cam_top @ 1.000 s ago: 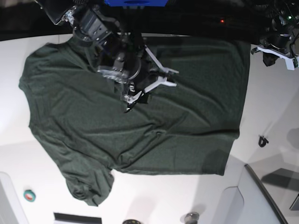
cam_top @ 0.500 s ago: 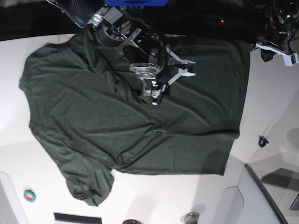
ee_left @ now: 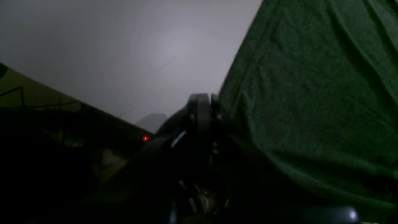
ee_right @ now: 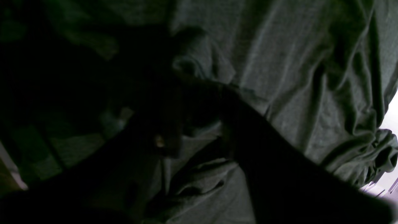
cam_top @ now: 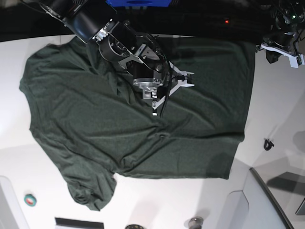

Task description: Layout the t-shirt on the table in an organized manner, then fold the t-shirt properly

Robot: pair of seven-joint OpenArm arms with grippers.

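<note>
The dark green t-shirt (cam_top: 95, 129) lies spread on the white table (cam_top: 279, 105), with one sleeve bunched at the lower left. My right gripper (cam_top: 156, 112) points down onto the middle of the shirt. In the right wrist view its dark fingers (ee_right: 245, 146) are closing around a raised fold of the t-shirt (ee_right: 295, 77). My left gripper (cam_top: 282, 51) hovers at the table's upper right corner, just past the shirt's hem. In the left wrist view it (ee_left: 202, 101) is shut and holds nothing, with the t-shirt (ee_left: 311, 93) edge on its right and bare table (ee_left: 124, 46) on its left.
A small teal and red round object (cam_top: 30, 200) sits near the lower left edge. A small black piece (cam_top: 268, 143) lies right of the shirt. A grey panel (cam_top: 267, 200) with a dark rim stands at the lower right.
My right gripper moved right over the shirt, came down, and its jaws are closing from wide open onto the cloth. The left arm has hardly moved.
</note>
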